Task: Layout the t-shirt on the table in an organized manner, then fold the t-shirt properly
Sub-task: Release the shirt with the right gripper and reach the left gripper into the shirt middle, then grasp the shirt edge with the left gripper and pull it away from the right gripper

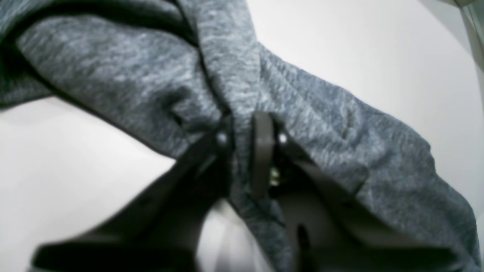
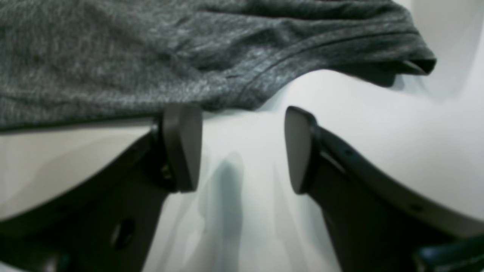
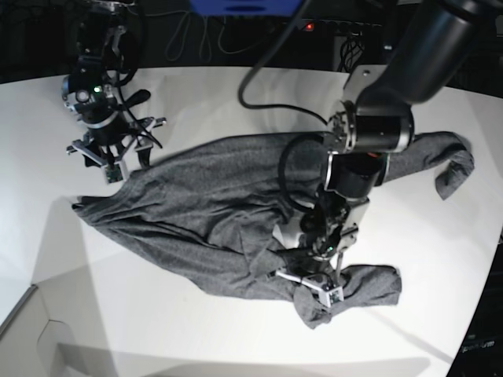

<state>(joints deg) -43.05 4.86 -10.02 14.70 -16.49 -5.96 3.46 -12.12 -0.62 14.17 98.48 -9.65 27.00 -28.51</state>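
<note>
Left gripper (image 1: 244, 141) is clenched on a pinched ridge of the shirt (image 3: 212, 212); cloth runs up between the fingers (image 1: 262, 151) and fans out ahead of them to both sides. Right gripper (image 2: 242, 147) is released, jaws wide, nothing between them, parked above bare table (image 2: 378, 132) with the shirt edge just ahead of its fingertips. Shirt lies crumpled across the table's middle, one sleeve trailing off past the left arm, another bunched lump just beyond the left gripper. Step in hand looks like layout, fold not started. To do it well: lift the pinch only enough to free the layers, then drag outward away from the body of the shirt so the bunch under the gripper unrolls instead of dragging the whole garment. Probably a single fold is held, can't confirm how many layers. Right arm should pin or grip its near edge as a counter-hold. Table is white, smooth, matte, so knit will slide easily; expect the free side to follow. Plenty of bare surface around both grippers. Beyond the far edge it's dark with cables (image 3: 196, 35).
</note>
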